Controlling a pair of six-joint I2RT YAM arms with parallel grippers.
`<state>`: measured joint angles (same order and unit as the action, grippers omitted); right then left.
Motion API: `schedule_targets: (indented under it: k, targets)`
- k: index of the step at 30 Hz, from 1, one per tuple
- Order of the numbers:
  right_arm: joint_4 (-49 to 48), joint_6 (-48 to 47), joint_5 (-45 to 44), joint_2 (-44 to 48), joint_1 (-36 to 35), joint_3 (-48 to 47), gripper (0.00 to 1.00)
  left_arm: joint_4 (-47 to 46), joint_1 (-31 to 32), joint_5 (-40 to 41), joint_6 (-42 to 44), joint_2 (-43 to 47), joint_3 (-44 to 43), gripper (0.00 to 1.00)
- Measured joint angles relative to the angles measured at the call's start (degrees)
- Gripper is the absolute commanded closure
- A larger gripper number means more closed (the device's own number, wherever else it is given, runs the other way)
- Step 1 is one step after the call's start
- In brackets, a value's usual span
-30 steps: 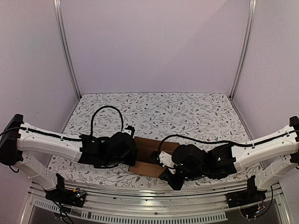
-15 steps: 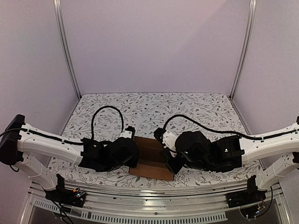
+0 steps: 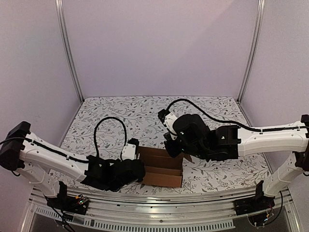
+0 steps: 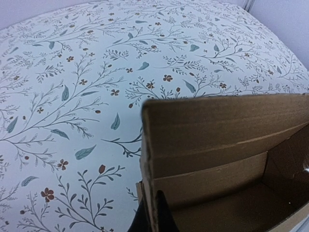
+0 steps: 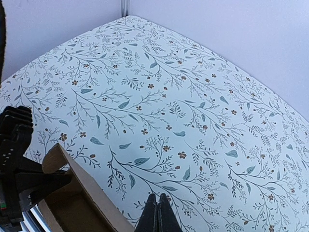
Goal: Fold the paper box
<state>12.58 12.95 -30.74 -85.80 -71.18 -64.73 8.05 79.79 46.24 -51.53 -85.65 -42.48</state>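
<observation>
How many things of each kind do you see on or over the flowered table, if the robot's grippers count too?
Brown cardboard paper box: 1
Black two-finger grippers: 2 (left gripper, right gripper)
White table cover with leaf print: 1
Total: 4

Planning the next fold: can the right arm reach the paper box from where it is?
Probably yes. The right gripper hovers by the far edge of the paper box, nothing between them. Its jaws are shut, so it must open to pinch.
</observation>
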Motion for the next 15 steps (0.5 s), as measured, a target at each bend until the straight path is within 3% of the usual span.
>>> schedule_targets:
  k: [15]
  targets:
    - [1.4, 4.0, 5.7, -7.0, 0.7, -1.5, 1.0, 0.2, 4.8, 7.5, -3.3, -1.9, 0.5, 1.0]
